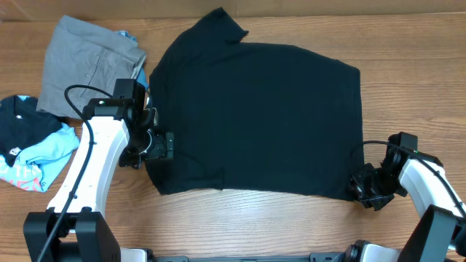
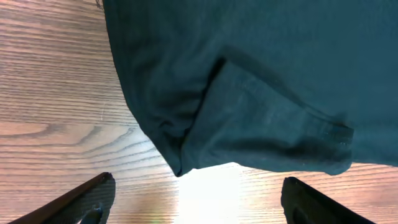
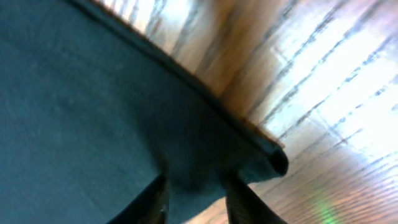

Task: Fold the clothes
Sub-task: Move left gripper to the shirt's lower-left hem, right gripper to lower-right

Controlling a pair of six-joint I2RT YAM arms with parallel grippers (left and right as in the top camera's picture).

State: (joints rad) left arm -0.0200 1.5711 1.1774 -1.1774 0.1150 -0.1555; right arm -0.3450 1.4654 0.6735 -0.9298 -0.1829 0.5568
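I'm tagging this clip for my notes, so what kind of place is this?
Probably a robot lab workbench, not a home: left gripper and right gripper on mounted arms, a black T-shirt spread on a wood-grain table, grey trousers set aside.

You have grey folded trousers (image 1: 86, 64) lying flat at the far left of the wooden table (image 1: 415, 33). Just beside them, nearer the front-left edge, lies a crumpled black and light-blue printed garment (image 1: 30, 145); its print is too small to read. A light-blue scrap (image 1: 128, 34) peeks out at the trousers' upper right edge. Bright glare marks the wood in both wrist views.
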